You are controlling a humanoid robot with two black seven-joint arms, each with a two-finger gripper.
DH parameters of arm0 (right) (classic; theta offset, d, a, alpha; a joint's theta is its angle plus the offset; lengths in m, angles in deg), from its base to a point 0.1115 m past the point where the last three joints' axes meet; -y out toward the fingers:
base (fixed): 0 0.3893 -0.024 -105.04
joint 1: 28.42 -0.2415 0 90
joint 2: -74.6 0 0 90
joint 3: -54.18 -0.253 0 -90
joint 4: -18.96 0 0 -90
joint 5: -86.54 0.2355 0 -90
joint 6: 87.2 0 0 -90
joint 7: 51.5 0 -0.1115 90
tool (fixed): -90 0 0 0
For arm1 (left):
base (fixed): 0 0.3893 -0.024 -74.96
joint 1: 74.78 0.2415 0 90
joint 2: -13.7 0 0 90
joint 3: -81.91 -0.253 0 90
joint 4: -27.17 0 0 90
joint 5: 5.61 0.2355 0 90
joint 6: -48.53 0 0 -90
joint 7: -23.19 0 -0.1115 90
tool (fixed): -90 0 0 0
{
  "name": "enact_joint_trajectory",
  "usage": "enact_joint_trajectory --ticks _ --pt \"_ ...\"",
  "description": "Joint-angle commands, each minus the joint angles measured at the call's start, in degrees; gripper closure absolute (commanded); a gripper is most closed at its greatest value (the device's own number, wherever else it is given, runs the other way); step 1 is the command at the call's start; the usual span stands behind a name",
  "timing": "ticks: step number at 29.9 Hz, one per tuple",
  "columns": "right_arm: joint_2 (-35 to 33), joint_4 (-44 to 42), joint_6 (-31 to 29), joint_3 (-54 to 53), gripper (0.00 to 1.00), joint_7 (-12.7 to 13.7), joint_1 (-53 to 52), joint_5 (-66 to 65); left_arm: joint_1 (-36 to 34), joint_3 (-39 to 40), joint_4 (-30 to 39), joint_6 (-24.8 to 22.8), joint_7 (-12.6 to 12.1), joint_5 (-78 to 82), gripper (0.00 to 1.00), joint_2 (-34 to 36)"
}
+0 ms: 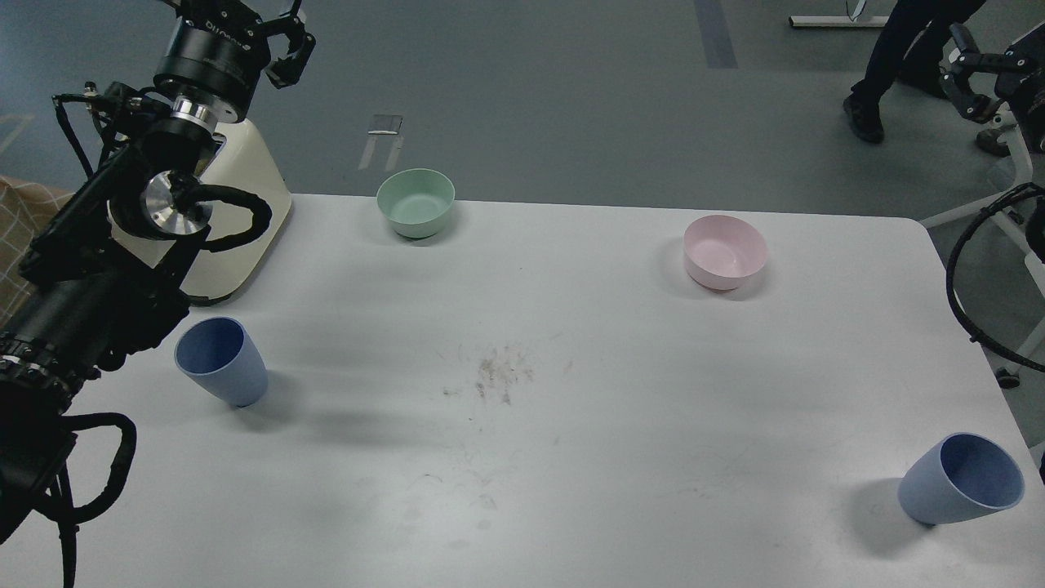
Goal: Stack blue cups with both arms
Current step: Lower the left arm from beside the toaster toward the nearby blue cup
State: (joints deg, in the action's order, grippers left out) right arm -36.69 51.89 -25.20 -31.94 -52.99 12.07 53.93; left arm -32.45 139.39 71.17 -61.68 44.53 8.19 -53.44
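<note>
Two blue cups stand well apart on the surface (571, 425), left cup (220, 360) and right cup (963, 479); the raised left gripper (273, 33) looks released and empty.

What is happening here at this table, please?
Nothing is being handled yet. The left gripper is raised above the table's far left corner, holding nothing. The right gripper is at the top right edge of the view. The two blue cups stand apart on the white table: the left blue cup near the left arm, the right blue cup at the near right. A green bowl and pink bowl sit farther back.
</note>
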Motion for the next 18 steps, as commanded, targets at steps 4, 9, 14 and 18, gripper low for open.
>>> enact_joint_trajectory --ticks 4,9,14,18 --pt "0.1 0.3 0.0 0.0 0.0 0.0 0.1 0.0 -0.4 -0.4 0.1 -0.4 0.0 0.2 0.02 0.4" --pt "0.1 0.5 0.0 -0.1 0.0 0.0 -0.2 0.0 -0.7 -0.1 0.1 -0.4 0.3 -0.1 0.02 0.3" --pt "-0.4 0.7 0.0 -0.2 0.0 0.4 -0.7 0.1 -0.5 -0.5 0.2 -2.6 0.3 -0.3 0.02 0.6" --pt "-1.3 0.6 0.0 -0.2 0.0 0.4 -0.6 0.1 0.3 -0.9 0.6 -5.2 0.5 0.3 0.02 1.8"
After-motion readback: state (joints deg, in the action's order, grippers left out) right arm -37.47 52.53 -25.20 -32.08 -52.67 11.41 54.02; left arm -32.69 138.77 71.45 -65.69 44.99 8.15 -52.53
